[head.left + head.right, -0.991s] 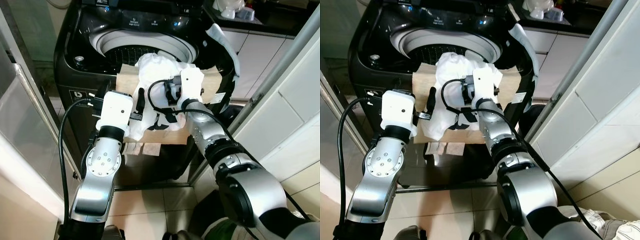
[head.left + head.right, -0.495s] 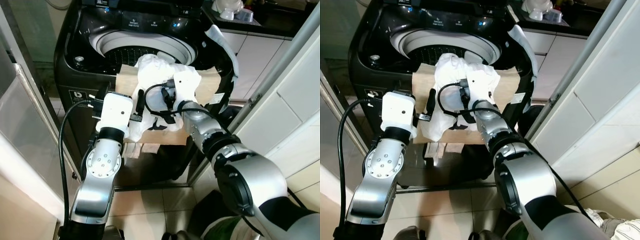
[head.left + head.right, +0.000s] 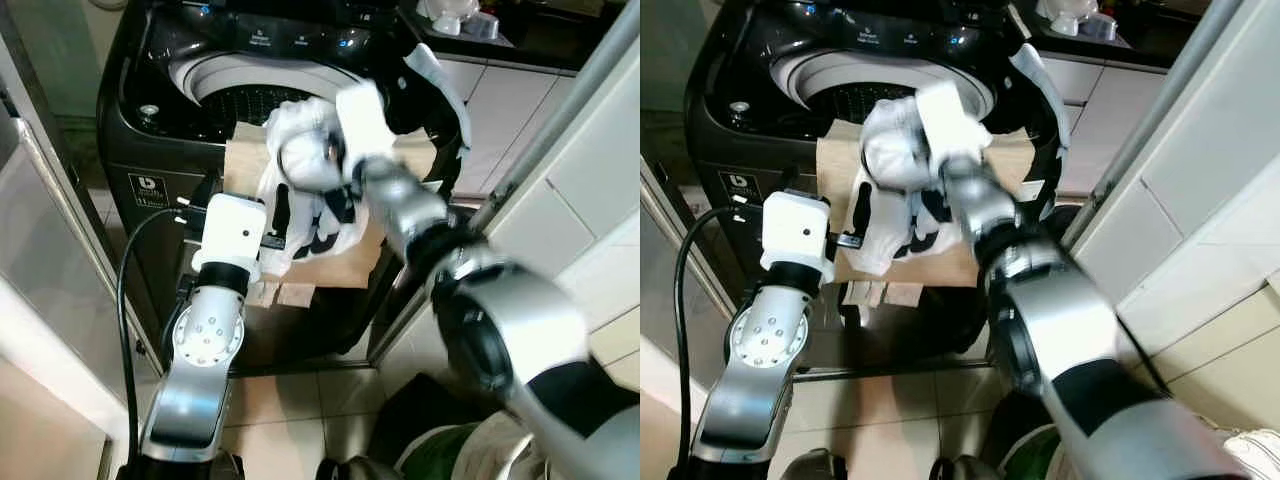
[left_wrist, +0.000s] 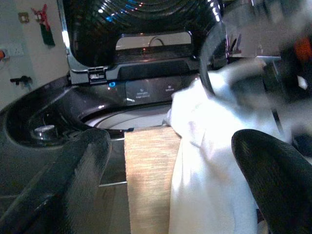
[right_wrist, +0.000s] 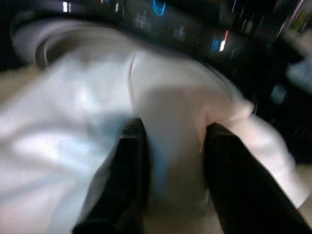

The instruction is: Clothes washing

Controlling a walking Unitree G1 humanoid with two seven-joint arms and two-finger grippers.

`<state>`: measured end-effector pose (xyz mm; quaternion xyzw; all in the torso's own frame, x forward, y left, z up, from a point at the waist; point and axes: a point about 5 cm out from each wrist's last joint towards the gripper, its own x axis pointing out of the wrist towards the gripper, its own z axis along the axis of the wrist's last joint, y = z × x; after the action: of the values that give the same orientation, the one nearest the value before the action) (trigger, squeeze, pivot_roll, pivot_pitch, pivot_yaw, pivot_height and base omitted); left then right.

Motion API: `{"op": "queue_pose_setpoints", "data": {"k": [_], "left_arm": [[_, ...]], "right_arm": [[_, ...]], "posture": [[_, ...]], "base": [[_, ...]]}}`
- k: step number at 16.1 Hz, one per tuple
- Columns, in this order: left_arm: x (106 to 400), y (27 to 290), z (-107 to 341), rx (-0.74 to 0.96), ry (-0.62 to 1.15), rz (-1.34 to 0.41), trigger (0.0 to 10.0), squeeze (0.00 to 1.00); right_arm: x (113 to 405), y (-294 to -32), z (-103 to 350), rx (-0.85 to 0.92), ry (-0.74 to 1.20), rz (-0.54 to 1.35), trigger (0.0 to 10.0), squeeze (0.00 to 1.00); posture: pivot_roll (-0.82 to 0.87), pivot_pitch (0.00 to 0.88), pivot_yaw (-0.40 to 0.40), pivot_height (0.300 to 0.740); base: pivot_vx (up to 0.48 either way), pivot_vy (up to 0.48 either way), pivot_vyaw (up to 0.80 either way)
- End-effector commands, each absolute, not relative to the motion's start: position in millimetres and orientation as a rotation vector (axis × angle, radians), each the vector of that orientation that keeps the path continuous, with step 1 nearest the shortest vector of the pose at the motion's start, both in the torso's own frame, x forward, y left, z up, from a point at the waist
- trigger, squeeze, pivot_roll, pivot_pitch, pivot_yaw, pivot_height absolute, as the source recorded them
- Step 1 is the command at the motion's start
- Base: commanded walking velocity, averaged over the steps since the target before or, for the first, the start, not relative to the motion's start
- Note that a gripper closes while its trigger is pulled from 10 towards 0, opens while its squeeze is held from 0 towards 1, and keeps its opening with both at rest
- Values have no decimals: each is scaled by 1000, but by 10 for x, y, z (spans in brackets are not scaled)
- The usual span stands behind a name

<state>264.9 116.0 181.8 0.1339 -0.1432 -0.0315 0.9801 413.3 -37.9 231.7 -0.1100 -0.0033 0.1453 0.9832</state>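
Observation:
A white garment [image 3: 312,195] hangs bunched over the front rim of a black top-loading washing machine [image 3: 150,150], above a tan sheet of cardboard there. My right gripper [image 3: 318,152] is blurred and shut on the top of the garment. In the right wrist view white cloth [image 5: 97,112] is pinched between its fingers [image 5: 130,146]. My left gripper [image 3: 281,215] is open just left of the hanging garment. Its fingers [image 4: 83,156] stand wide apart around the white fabric [image 4: 209,146]. The drum opening [image 3: 240,95] lies behind the garment.
The washer lid [image 3: 440,75] stands open at the back. A glass panel [image 3: 40,220] borders the left side. White cabinets [image 3: 510,110] and a slanted metal post [image 3: 560,110] stand close on the right. Beige floor tiles [image 3: 290,400] lie below.
My right gripper has lifted the top of the white garment up and toward the drum opening. The left arm has stayed nearly still. The camera has shifted slightly.

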Motion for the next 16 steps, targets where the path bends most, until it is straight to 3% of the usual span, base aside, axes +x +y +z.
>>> {"op": "queue_pose_setpoints", "data": {"k": [1, 4, 6, 7, 8, 9, 12, 13, 16], "left_arm": [[2614, 1119, 1829, 268, -289, -65, 10000, 0], [2546, 1121, 1792, 273, -268, -52, 10000, 0], [2519, 1123, 1784, 272, -263, -46, 10000, 0], [2500, 1127, 1779, 273, -259, -40, 10000, 0], [2492, 1126, 1773, 274, -255, -37, 10000, 0], [2491, 1136, 1780, 274, -255, -27, 10000, 0], [2500, 1147, 1785, 274, -255, -18, 10000, 0], [2524, 1148, 1784, 272, -257, -24, 10000, 0], [2648, 1097, 1807, 267, -276, -80, 10000, 0]], "right_arm": [[4175, -427, 2579, -250, -97, 267, 0, 0], [4199, -487, 3346, -283, -296, 180, 0, 0], [4185, -529, 3518, -304, -363, 134, 0, 0], [4179, -564, 3607, -404, -399, 91, 0, 0], [4182, -572, 3601, -418, -397, 85, 2431, 0], [4194, -576, 3525, -368, -368, 99, 10000, 0], [4203, -562, 3288, -319, -341, 113, 10000, 0], [4192, -591, 3027, -256, -344, 118, 10000, 1000], [4024, -785, 2436, -164, -454, 84, 10000, 1000]], "posture": [[189, 67, -189, 740], [222, 96, -213, 740], [240, 106, -224, 740], [243, 108, -226, 740], [242, 110, -229, 740], [239, 109, -226, 740], [233, 105, -228, 740], [199, 88, -207, 740], [126, 52, -158, 740]], "base": [[0, 0, 0], [0, 0, 0], [0, 0, 0], [0, 0, 0], [0, 0, 0], [0, 0, 0], [0, 0, 0], [0, 0, 0], [0, 0, 0]]}}
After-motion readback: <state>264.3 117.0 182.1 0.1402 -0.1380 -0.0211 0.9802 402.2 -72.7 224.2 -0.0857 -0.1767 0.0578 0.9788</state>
